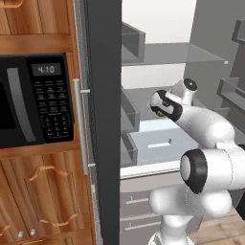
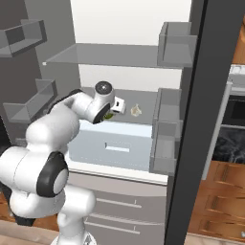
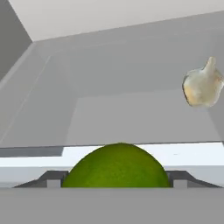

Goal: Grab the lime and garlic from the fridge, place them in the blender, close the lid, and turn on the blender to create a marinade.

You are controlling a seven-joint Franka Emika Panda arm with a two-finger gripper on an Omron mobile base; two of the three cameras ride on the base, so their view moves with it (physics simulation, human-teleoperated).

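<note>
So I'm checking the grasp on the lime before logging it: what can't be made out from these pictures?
- Fingers: cut off by the bottom edge in the hand view, so contact with the lime is unclear.
- Lime's lower half: cut off at the bottom of the hand view; in the base views the gripper hides most of it.
- Garlic: too small in the right base view for detail.

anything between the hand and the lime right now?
Nothing visible. In the hand view the lime sits right at the bottom centre, between the gripper's fingers, with the fridge shelf's front edge behind it. The garlic lies off to one side, apart from the lime and clear of the gripper.
</note>
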